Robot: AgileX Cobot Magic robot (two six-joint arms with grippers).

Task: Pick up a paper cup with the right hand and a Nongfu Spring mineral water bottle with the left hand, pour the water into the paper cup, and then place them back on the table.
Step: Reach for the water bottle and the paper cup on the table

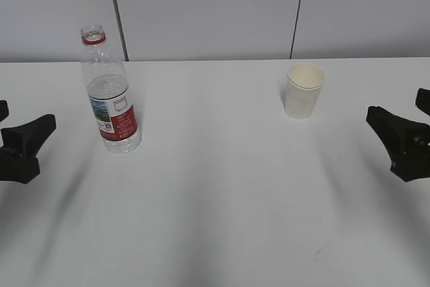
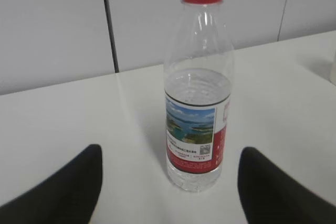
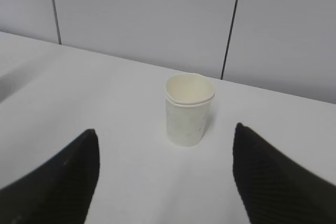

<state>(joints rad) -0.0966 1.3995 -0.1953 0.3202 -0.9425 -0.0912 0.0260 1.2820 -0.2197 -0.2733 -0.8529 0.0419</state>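
While a small dark mark is showing on the near part of the white worktop, two black robot hands are raised above its side edges. The left hand is moving above the worktop at the left edge with its two fingers spread apart and holding nothing. The right hand is moving above the worktop at the right edge, its fingers likewise standing wide apart and empty. Farther back on the left, the Nongfu Spring mineral water bottle is standing upright on the worktop, clear of the left hand, with no cap showing above its red neck ring; water is filling roughly the lower half, and a red-and-white label with a small landscape picture is wrapping its lower body. In the left wrist view the bottle is standing between and beyond the two spread fingers. Farther back on the right, the paper cup is standing upright, mouth up, well apart from the bottle and the right hand. Behind the worktop, a pale panelled wall with dark vertical seams is rising.
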